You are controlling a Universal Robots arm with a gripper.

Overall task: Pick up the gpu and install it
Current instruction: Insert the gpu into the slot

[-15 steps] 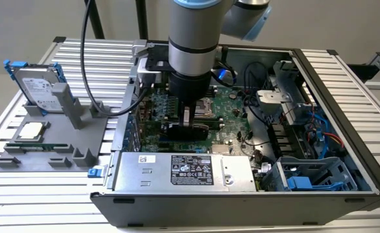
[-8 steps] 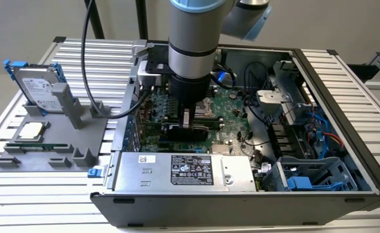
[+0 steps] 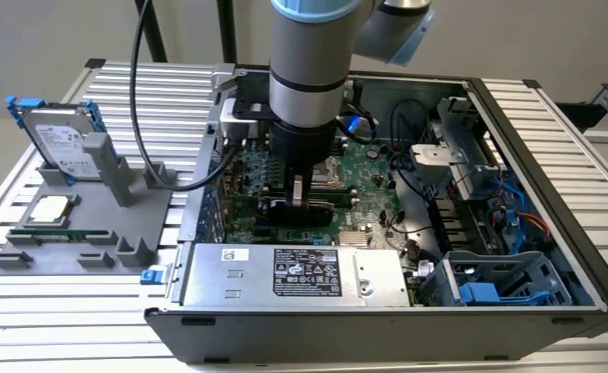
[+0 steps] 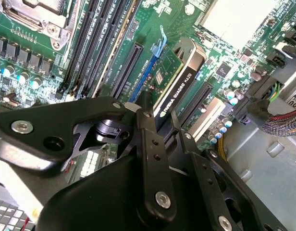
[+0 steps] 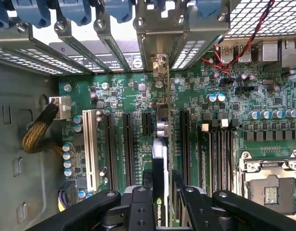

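— Inside the open computer case (image 3: 553, 256), where is your gripper?

— My gripper (image 3: 298, 203) hangs straight down over the motherboard (image 3: 372, 183), near the middle of the case in the exterior view, at about 12 o'clock from the silver power supply (image 3: 294, 276).

— How far open are the fingers?

— Nearly closed. In the second wrist view my two black fingers (image 4: 155, 159) are drawn in on the gpu (image 4: 179, 84), pinching its upper edge from both faces. In the first wrist view the gripper (image 5: 160, 192) shows the same clamp, with the card's thin edge (image 5: 160, 159) running between the fingers.

— And where is the gpu itself?

— It stands on edge, upright, over a long expansion slot on the motherboard (image 5: 119, 96), in line with the slot. Its far end points toward the rear slot covers (image 5: 114, 43) of the case, and its silver bracket (image 5: 160, 65) sits up against them. I can't tell whether the card's lower edge is fully seated in the slot.

— Anything outside the case?

— At 9 o'clock from the case in the exterior view, a grey fixture (image 3: 86, 225) holds a hard drive (image 3: 61, 140) in a blue frame upright, with a CPU chip (image 3: 50, 210) lying flat below it.
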